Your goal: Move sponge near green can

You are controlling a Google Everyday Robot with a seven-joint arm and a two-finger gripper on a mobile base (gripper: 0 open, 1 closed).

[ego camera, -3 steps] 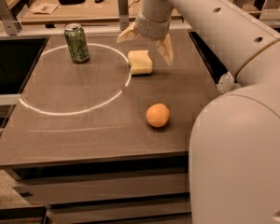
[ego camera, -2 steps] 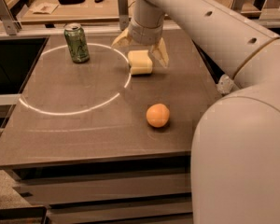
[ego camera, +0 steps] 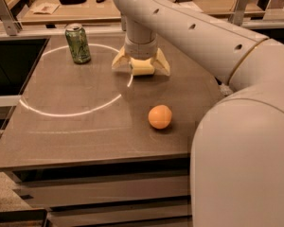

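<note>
sponge [ego camera: 143,69] lies on surface [ego camera: 75,131], at 4 o'clock from green can [ego camera: 78,43], apart from it | gripper [ego camera: 141,68] down over sponge, fingers spread wide, straddling it | orange [ego camera: 159,116] at sponge's 5 o'clock

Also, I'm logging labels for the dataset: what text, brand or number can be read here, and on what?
Green can: pale markings, too blurred to read.
No readable text anywhere else: none on the sponge, the orange, the table, or the gripper, which is lowered open around the sponge.
</note>
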